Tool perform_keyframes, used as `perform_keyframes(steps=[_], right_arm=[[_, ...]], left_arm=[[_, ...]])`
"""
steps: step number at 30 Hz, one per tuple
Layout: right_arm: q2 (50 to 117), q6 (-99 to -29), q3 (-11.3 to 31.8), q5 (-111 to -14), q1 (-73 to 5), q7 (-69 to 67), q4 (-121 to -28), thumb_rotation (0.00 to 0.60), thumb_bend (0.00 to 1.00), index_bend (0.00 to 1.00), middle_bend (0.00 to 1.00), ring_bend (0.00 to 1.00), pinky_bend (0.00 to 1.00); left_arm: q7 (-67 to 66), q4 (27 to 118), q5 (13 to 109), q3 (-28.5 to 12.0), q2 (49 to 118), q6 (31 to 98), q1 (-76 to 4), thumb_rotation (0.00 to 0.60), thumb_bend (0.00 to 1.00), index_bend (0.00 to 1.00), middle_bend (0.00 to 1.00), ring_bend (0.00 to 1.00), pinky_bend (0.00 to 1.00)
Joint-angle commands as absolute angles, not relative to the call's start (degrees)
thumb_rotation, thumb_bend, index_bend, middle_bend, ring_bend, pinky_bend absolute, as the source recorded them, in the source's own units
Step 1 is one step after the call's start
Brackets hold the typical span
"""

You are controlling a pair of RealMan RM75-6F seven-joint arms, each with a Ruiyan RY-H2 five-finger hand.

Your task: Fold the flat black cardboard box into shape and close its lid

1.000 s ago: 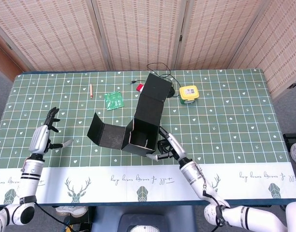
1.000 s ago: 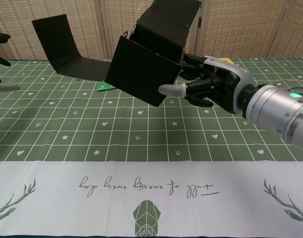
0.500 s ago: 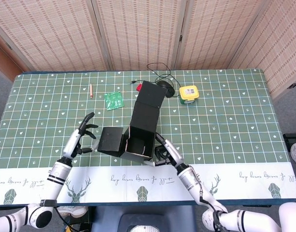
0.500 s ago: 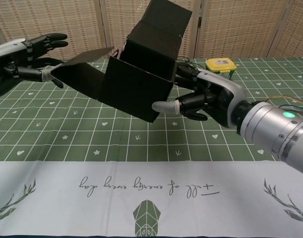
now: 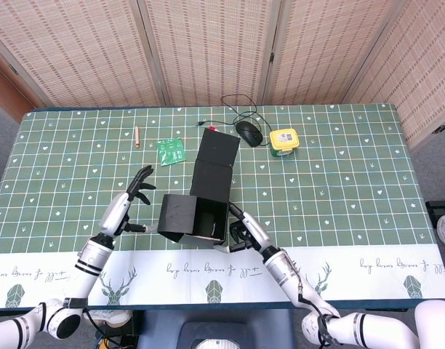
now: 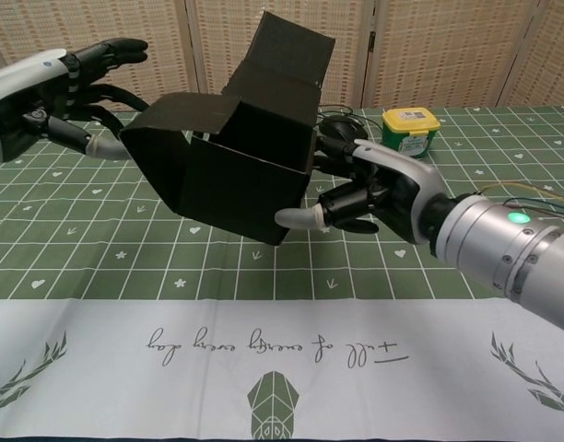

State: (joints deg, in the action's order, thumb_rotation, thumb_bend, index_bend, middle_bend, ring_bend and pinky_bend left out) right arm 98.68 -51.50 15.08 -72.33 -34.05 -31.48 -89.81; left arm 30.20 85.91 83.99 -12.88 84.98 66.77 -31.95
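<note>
While my right hand (image 6: pixel 356 198) grips the black box (image 6: pixel 236 157), my left hand (image 6: pixel 56 92) hovers spread beside its flap, holding nothing

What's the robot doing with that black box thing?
It is folding a black cardboard box into shape. The right hand holds the box by its right side, lifted over the green tablecloth. The left hand is at the left flap, fingers spread, with that flap bent in over the box. The tall lid panel stands up, so the lid isn't closed yet.
</note>
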Motion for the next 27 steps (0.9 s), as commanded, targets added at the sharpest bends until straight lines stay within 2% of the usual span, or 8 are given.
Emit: perform_keyframes(steps=[1, 8, 15, 27], right_arm=[[98.5, -50.7, 15.3, -71.4, -34.6, -31.1, -90.0, 0.600, 0.38, 0.34, 0.42, 0.80, 0.97], [99.1, -49.7, 15.3, -69.4, -35.5, -28.4, -89.1, 0.600, 0.39, 0.34, 0.42, 0.80, 0.97], [99.4, -47.3, 15.4, -66.4, -37.0, -25.3, -87.9, 0.600, 0.39, 0.34, 0.42, 0.80, 0.97], [97.0, -43.6, 14.8, -65.0, -38.4, -23.2, -88.7, 0.600, 0.39, 0.34, 0.42, 0.80, 0.97]], left_arm=[[31.7, 84.8, 85.9, -12.4, 85.5, 67.5, -33.1, 0.600, 0.04, 0.01, 0.00, 0.24, 0.43], [31.5, 82.2, 90.2, -10.7, 86.4, 68.6, -34.9, 0.600, 0.04, 0.09, 0.02, 0.28, 0.43], [33.2, 72.8, 97.0, -6.7, 89.6, 71.0, -37.0, 0.600, 0.04, 0.19, 0.07, 0.32, 0.48], [35.5, 54.6, 105.4, -2.2, 96.3, 79.2, -40.6, 0.600, 0.04, 0.28, 0.17, 0.42, 0.53]])
